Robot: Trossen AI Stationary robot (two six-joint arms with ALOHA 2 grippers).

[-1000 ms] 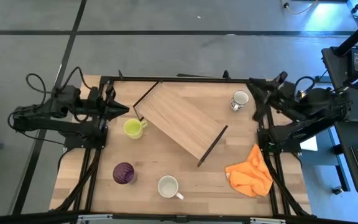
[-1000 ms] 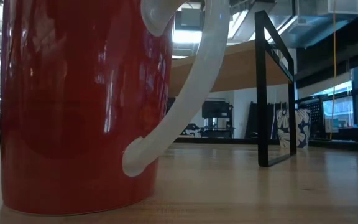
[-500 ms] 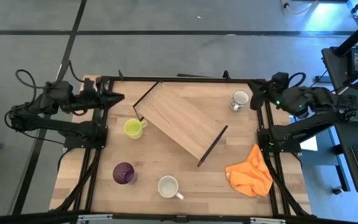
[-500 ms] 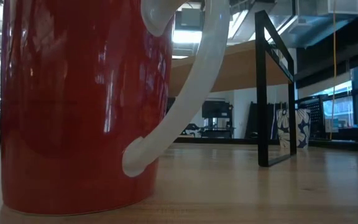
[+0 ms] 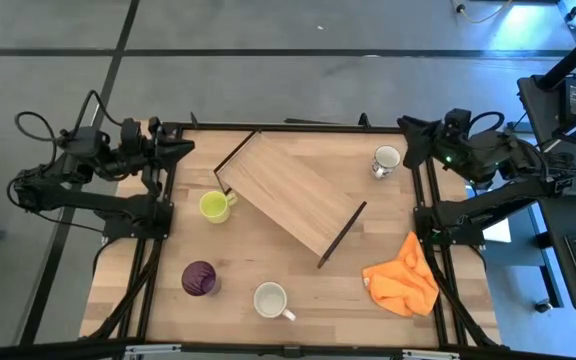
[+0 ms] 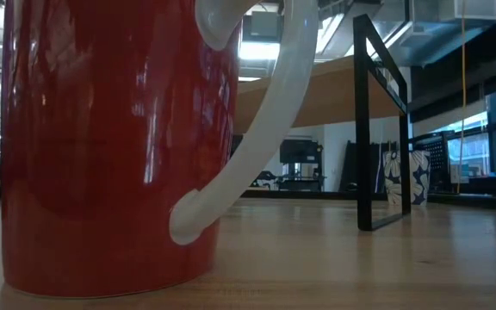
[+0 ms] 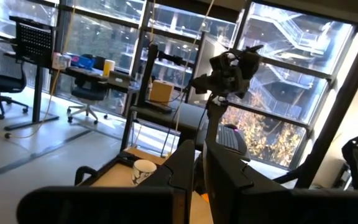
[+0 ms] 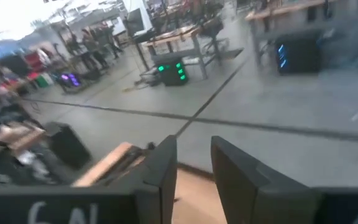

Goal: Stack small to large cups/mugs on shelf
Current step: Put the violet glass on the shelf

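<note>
The shelf [image 5: 288,195], a light-wood plank, lies slantwise mid-table, standing on its dark end bars [image 6: 377,129]. Standing upright on the table are a yellow-green mug [image 5: 213,206] by the shelf's left end, a purple tumbler [image 5: 199,279] at the near left, a red mug with white inside [image 5: 271,300] at the near edge, and a white-grey mug [image 5: 386,160] at the far right. My left gripper [image 5: 181,150] hovers over the far left corner, pointing level, its fingers [image 7: 188,168] shut but for a slit. My right gripper [image 5: 408,128] hovers at the far right corner, open and holding nothing.
An orange cloth [image 5: 401,275] lies crumpled at the near right. Dark frame rails [image 5: 288,126] run round the table. In the low view the red mug [image 6: 110,146] fills the left half. Bare tabletop lies between the shelf and the near edge.
My left gripper has drawn back from beside the yellow-green mug toward the far left corner, rising and tipping up to level. My right gripper has shifted toward the far edge and rolled about its own axis. The mugs, the tumbler and the shelf have stayed put.
</note>
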